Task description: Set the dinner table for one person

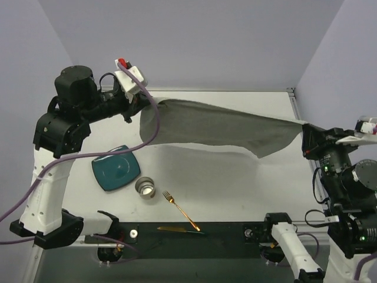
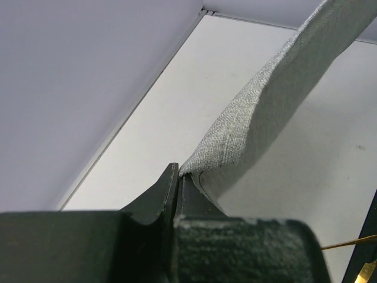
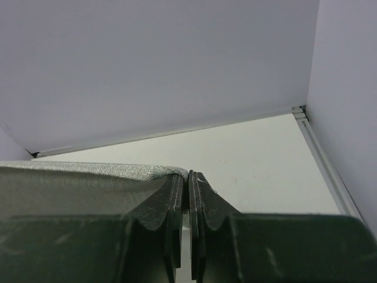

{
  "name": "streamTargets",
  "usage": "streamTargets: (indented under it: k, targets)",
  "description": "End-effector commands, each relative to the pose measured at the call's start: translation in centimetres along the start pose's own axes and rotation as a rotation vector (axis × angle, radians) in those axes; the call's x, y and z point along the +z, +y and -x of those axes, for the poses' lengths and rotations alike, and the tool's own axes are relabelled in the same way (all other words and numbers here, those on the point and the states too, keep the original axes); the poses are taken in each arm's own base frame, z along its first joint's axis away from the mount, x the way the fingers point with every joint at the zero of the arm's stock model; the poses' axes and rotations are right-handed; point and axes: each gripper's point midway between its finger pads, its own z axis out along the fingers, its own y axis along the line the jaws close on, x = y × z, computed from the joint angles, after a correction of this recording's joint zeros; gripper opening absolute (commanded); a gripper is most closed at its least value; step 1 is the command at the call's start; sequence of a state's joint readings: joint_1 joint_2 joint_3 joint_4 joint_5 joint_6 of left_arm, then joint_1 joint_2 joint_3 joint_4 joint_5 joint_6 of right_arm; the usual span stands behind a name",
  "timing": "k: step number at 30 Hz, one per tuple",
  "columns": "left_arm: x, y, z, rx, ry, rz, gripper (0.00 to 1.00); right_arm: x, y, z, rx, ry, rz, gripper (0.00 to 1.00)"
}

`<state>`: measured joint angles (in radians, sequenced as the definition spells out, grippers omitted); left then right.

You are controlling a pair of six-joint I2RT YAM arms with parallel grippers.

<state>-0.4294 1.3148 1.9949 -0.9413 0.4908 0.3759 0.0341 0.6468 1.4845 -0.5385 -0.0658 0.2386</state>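
Note:
A grey cloth placemat (image 1: pixel 218 127) hangs stretched in the air above the back half of the white dinner table (image 1: pixel 235 188). My left gripper (image 1: pixel 136 109) is shut on its left corner. In the left wrist view the jaws (image 2: pixel 178 174) pinch the placemat (image 2: pixel 283 88), which rises away to the upper right. My right gripper (image 1: pixel 303 132) is shut on the opposite right corner. The right wrist view shows the placemat (image 3: pixel 70 188) folded over the left finger at the closed tips (image 3: pixel 188 177).
A teal square plate (image 1: pixel 116 168) lies at the left, with a metal cup (image 1: pixel 145 187) beside it. A gold fork (image 1: pixel 182 212) lies diagonally near the front, and a gold knife (image 1: pixel 179 229) rests on the black strip. Metal rails border the table's far and right edges.

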Motion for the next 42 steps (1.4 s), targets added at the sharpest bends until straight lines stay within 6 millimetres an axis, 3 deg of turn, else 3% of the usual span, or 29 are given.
streamTargets:
  k: [1,2,3,4,5,6,7,8,11,13,14,15,16,19,21,25,26,27,29,30,31,33,34,36,37,38,39,41,42]
  targets:
    - [3.1,2.7,-3.9,-0.114,0.124,0.038,0.0,5.9,-2.5,-2.5,-0.096,0.154,-0.134,0.0]
    - [4.6,4.3,-4.2,-0.116,0.12,0.062,0.0,8.8,-2.6,-3.4,-0.114,0.211,-0.143,0.0]
    - [5.4,5.3,-4.2,-0.119,0.111,0.077,0.0,10.1,-2.4,-2.6,-0.12,0.207,-0.144,0.0]
    - [6.0,6.9,-2.5,-0.095,0.051,0.109,0.0,11.2,-1.9,-0.3,-0.12,0.161,-0.14,0.0]
    - [7.8,8.5,-3.4,-0.115,0.066,0.126,0.0,14.3,-2.1,-1.3,-0.126,0.205,-0.153,0.0]
    - [8.6,9.6,-3.2,-0.113,0.055,0.143,0.0,15.6,-2.2,-1.0,-0.127,0.202,-0.166,0.0]
    - [8.6,11.1,-0.7,-0.074,-0.008,0.188,0.0,17.1,-2.2,-0.7,-0.126,0.189,-0.168,0.0]
    - [10.7,12.5,-1.9,-0.083,0.009,0.193,0.0,19.5,-2.3,-0.6,-0.135,0.189,-0.174,0.0]
    - [12.3,16.2,0.5,-0.026,-0.08,0.239,0.0,23.9,-3.2,0.8,-0.151,0.137,-0.216,0.0]
    - [12.4,18.3,1.8,-0.001,-0.156,0.232,0.0,25.5,-2.9,2.2,-0.138,0.1,-0.213,0.0]
    - [13.1,18.1,2.7,-0.027,-0.223,0.159,0.0,27.2,-4.6,1.8,-0.132,0.107,-0.246,0.0]
    - [13.0,18.6,3.3,-0.046,-0.266,0.137,0.0,27.2,-4.2,4.5,-0.106,0.039,-0.234,0.0]
    - [11.9,20.4,4.8,-0.03,-0.352,0.157,0.0,27.8,-4.2,5.2,-0.097,0.016,-0.224,0.0]
    - [12.2,21.3,4.5,-0.089,-0.381,0.13,0.0,28.9,-4.5,7.2,-0.06,-0.058,-0.207,0.0]
    - [12.5,21.6,3.7,-0.03,-0.353,0.141,0.0,29.1,-5.0,7.9,-0.056,-0.087,-0.203,0.0]
    - [13.3,22.6,0.5,-0.034,-0.28,0.14,0.0,29.8,-3.9,6.0,-0.063,-0.03,-0.072,0.0]
    - [13.6,22.2,-0.3,-0.022,-0.258,0.115,0.0,29.8,-3.0,4.7,-0.068,0.009,-0.009,0.0]
    - [14.2,21.1,-2.4,-0.046,-0.203,0.057,0.0,30.0,-2.8,2.0,-0.068,0.079,0.028,0.0]
    - [14.9,20.0,-4.9,-0.023,-0.145,-0.002,0.0,28.5,-1.8,-0.6,-0.076,0.153,0.1,0.0]
    - [15.6,18.8,-8.4,-0.082,-0.063,-0.039,0.0,26.8,-1.4,-0.7,-0.074,0.156,0.103,0.0]
    - [15.9,18.4,-10.1,-0.051,-0.019,-0.05,0.0,26.4,-2.8,-6.5,-0.034,0.285,0.064,0.0]
    - [16.5,15.7,-14.3,-0.073,0.11,-0.112,0.0,23.7,-3.4,-9.5,0.005,0.328,0.013,0.0]
    - [17.0,14.5,-18.2,-0.03,0.206,-0.149,0.0,22.3,-4.7,-15.5,0.037,0.446,-0.029,0.0]
    - [17.2,10.2,-22.5,0.002,0.362,-0.264,0.0,19.8,-4.8,-18.8,0.088,0.477,-0.056,0.0]
    - [16.9,8.7,-26.5,0.064,0.477,-0.319,0.0,17.6,-4.9,-24.6,0.11,0.593,-0.067,0.0]
    - [16.5,7.3,-28.3,0.084,0.537,-0.364,0.0,16.8,-4.3,-26.1,0.122,0.611,-0.051,0.0]
    - [16.4,5.1,-30.0,0.089,0.593,-0.427,0.02,15.7,-3.8,-27.2,0.119,0.633,-0.037,0.0]
    - [15.3,3.4,-33.9,0.093,0.709,-0.474,0.17,12.8,-2.8,-32.3,0.119,0.758,-0.021,0.0]
    - [15.4,3.3,-34.7,0.095,0.727,-0.467,0.35,11.9,-2.6,-33.5,0.136,0.793,-0.027,0.0]
